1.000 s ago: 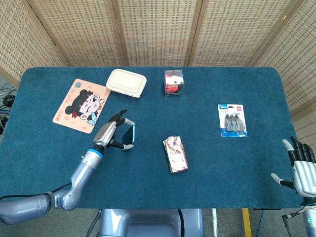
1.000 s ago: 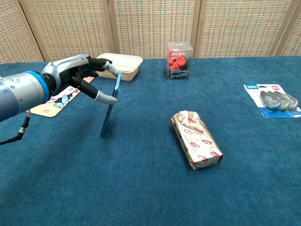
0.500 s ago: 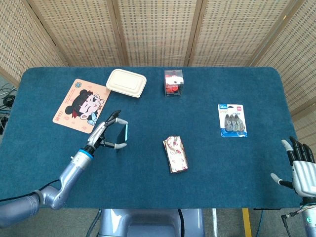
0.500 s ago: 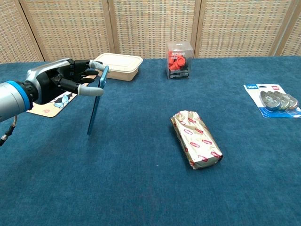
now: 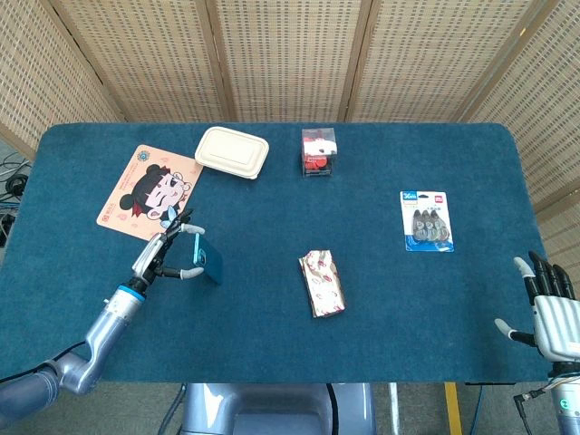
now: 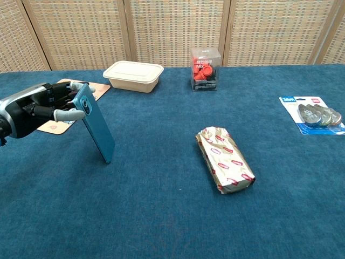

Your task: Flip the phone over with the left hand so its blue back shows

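Phone stands on its lower edge, top leaning toward my left hand, which pinches its upper end.

I see the phone tilted on its lower edge near the tabletop's left edge, my left hand at its top, with the mat behind, toward the far-left corner.

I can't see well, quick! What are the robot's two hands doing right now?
Left hand: holding the blue phone, tilted on its bottom edge on the table.
Right hand: open, fingers apart, holding nothing.
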{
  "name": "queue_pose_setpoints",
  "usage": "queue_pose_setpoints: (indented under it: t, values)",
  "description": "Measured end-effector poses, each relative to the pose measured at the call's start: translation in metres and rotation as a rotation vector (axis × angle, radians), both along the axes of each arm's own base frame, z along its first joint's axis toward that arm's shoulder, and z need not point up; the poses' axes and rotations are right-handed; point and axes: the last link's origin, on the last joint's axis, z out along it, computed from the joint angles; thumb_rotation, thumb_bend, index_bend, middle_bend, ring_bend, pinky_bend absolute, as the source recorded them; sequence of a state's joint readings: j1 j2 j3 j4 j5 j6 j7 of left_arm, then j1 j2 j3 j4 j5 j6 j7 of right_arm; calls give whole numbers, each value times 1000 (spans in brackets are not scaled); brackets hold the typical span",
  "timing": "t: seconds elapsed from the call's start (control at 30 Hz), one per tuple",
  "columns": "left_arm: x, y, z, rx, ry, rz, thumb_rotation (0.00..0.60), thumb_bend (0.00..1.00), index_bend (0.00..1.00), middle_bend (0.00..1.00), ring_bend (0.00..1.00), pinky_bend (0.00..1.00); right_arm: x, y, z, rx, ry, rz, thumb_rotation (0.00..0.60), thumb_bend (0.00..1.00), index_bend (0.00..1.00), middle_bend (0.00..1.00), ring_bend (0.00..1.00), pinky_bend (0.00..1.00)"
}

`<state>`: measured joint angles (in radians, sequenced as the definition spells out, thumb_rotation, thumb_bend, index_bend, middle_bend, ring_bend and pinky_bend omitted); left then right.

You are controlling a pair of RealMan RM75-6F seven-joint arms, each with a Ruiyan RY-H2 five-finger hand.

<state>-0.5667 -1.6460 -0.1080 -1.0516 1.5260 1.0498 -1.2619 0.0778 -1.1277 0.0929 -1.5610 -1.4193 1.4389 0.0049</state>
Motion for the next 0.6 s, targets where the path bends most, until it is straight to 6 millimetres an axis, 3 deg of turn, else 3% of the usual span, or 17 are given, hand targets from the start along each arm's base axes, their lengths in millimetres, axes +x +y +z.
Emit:
queue_pose_setpoints:
  t: [0.1, 0.13, 0.6]
  values:
    - [-14, -7, 0, 7, 33, 2, 600, 10, 23, 0, 0, 0, 0, 0, 1, -2, -2, 0, 600, 0, 12, 0, 0, 0]
    - [-18, -9, 1, 16, 37, 3, 600, 10, 1, 0, 0, 0, 0, 0, 1, -4, -3, 0, 600, 0, 13, 0, 0, 0]
    - [-46, -45, 42, 294, 88, -58, 600, 6, 0, 0, 0, 0, 3, 2, 1, -3, -10, 11, 600, 0, 13, 0, 0, 0]
